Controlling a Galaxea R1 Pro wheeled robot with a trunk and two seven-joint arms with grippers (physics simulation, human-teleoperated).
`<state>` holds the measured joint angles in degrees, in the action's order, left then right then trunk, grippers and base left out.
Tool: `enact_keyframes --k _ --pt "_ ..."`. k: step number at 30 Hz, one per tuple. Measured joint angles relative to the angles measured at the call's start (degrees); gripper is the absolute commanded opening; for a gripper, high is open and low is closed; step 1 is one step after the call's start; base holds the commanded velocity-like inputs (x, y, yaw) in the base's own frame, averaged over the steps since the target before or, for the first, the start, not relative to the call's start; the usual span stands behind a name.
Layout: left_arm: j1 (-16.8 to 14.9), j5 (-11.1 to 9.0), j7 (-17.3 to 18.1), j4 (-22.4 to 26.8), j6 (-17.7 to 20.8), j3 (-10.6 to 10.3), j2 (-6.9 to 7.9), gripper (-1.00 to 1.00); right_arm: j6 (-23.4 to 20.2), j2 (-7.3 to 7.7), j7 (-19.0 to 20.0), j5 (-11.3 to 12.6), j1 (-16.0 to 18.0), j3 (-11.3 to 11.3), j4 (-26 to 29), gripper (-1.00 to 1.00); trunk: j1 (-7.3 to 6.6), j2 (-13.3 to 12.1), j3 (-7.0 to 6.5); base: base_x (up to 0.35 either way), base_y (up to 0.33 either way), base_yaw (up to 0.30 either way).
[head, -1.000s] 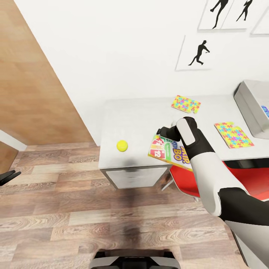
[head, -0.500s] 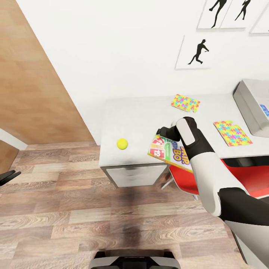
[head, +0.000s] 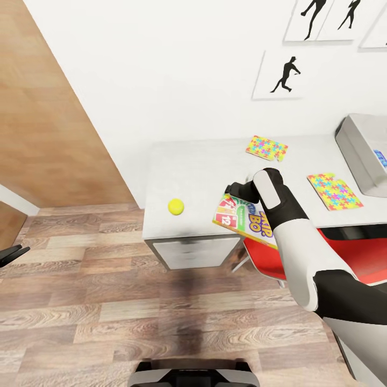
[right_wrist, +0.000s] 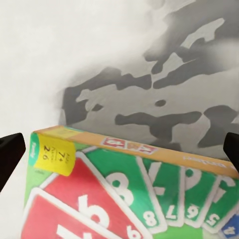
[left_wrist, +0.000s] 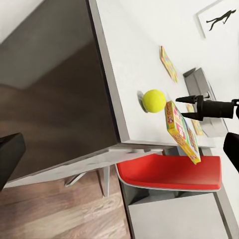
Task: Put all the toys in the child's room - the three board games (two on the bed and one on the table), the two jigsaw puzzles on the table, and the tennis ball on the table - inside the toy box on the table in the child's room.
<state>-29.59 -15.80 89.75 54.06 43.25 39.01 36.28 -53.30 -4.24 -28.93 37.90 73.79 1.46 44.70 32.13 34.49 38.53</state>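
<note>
red chair (head: 269, 260) (under desk), silhouette pictures (head: 287, 75), wood floor (head: 80, 301)

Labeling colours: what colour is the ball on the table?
Plain yellow-green ball, clearest in the head view; the table is pale grey-white.

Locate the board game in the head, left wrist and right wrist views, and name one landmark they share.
Head view: board game at centre, tilted over the table's front edge, under the right end effector.
Left wrist view: board game seen edge-on at centre right, beside the tennis ball.
Right wrist view: board game across the lower half, card print facing the camera.
Shared landmark: the pale table.
</note>
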Motion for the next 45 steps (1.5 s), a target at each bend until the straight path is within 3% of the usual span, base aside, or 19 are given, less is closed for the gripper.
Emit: enact_keyframes --k 15,30,38,45 --pt "0.00 0.00 0.00 -0.01 0.00 0.00 -0.01 1.00 0.01 0.00 0.00 0.01 0.18 -0.15 0.22 1.00 0.00 0.00 -0.02 0.000 0.000 0.000" --pt "0.00 0.00 0.00 -0.02 0.00 0.00 -0.08 1.00 0.07 0.08 0.00 0.08 0.68 -0.25 1.03 1.00 0.00 0.00 -1.20 0.000 0.000 0.000" --pt "0.00 0.00 0.00 -0.04 0.00 0.00 -0.08 1.00 -0.15 0.18 0.04 0.09 0.70 -0.26 3.04 1.00 0.00 0.00 -1.92 0.000 0.000 0.000" --pt "0.00 0.00 0.00 -0.01 0.00 0.00 -0.08 1.00 -1.38 0.23 0.16 0.55 0.05 -0.50 9.64 1.00 -0.01 0.00 -2.56 0.000 0.000 0.000"
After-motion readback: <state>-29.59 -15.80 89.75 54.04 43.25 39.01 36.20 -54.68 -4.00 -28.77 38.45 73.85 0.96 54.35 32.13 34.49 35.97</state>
